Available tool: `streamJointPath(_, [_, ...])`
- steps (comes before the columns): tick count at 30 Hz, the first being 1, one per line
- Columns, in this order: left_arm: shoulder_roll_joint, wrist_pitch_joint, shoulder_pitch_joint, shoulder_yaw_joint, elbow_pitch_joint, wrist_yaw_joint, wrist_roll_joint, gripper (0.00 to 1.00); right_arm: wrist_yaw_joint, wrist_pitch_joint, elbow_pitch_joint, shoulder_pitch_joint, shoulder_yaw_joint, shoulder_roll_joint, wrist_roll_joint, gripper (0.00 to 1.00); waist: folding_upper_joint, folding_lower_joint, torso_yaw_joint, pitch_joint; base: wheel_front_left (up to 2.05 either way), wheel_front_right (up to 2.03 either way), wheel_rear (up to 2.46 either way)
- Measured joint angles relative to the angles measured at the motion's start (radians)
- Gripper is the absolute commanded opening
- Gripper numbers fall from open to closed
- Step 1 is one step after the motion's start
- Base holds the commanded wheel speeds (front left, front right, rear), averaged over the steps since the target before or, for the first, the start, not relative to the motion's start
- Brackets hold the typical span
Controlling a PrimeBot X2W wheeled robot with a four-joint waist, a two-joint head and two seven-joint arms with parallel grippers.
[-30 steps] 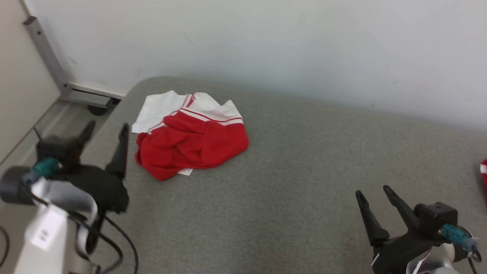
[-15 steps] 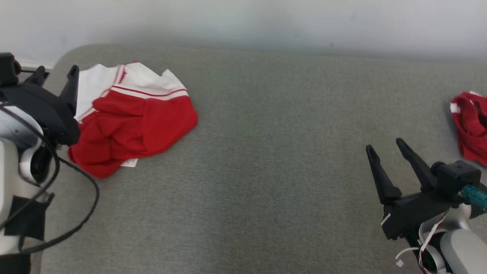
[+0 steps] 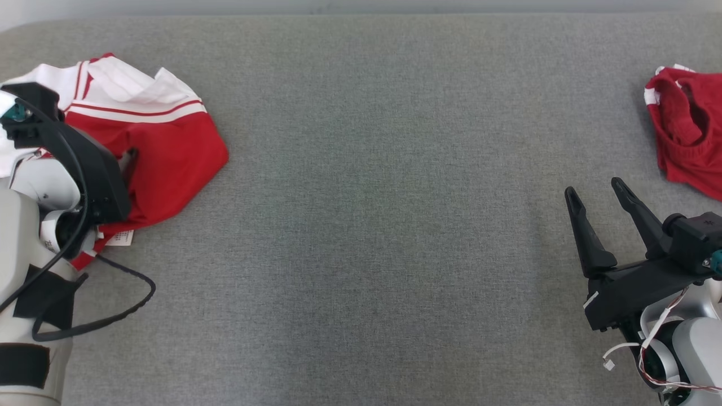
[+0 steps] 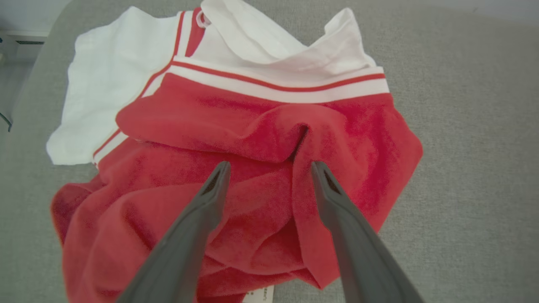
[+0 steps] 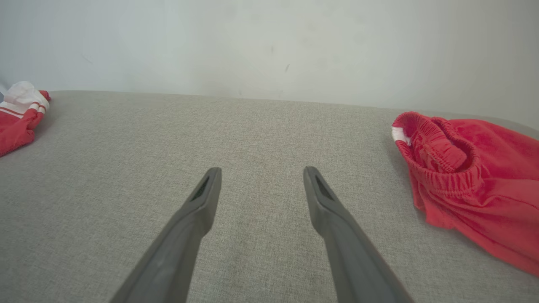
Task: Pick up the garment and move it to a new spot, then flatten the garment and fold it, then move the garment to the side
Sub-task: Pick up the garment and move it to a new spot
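Moved: left gripper [image 4: 269, 168] now above red-and-white garment [image 4: 252, 122], far left
Jaws: apart; right gripper [image 3: 594, 187] too
Grab: soft, light, probably pinch red fold

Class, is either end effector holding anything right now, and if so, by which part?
Nothing is held. The left end effector is open above the red and white garment; the right end effector is open over the grey surface.
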Motion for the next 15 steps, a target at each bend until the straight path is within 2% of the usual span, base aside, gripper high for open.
streamJointPath(8, [-0.002, 0.147, -0.015, -0.062, 0.101, 0.0, -0.021, 1.0, 0.0, 0.008, 0.005, -0.001, 0.0, -0.005, 0.0, 1.0, 0.0, -0.0002, -0.002, 0.012, 0.0, 0.0, 0.0])
streamJointPath(9, [0.0, 0.156, -0.017, -0.071, 0.104, 0.0, -0.021, 0.77, 0.0, 0.008, 0.007, -0.001, 0.001, -0.005, 0.0, 1.0, 0.0, -0.0002, -0.002, 0.012, 0.0, 0.0, 0.0])
streamJointPath(10, [0.002, 0.16, -0.022, -0.083, 0.104, 0.0, -0.023, 0.28, 0.0, 0.008, 0.007, -0.001, 0.001, -0.005, 0.0, 1.0, 0.0, -0.0002, -0.001, 0.011, 0.0, 0.0, 0.0])
streamJointPath(11, [0.004, 0.165, -0.031, -0.096, 0.106, 0.0, -0.023, 0.0, 0.0, 0.009, 0.008, -0.001, 0.001, -0.005, 0.0, 1.0, 0.0, -0.0003, 0.0, 0.011, 0.0, 0.0, 0.0])
streamJointPath(15, [0.004, 0.175, -0.053, -0.133, 0.116, 0.0, -0.049, 0.0, 0.0, 0.009, 0.019, -0.002, 0.002, -0.005, 0.0, 1.0, 0.0, -0.0003, 0.005, 0.003, 0.0, 0.0, 0.0])
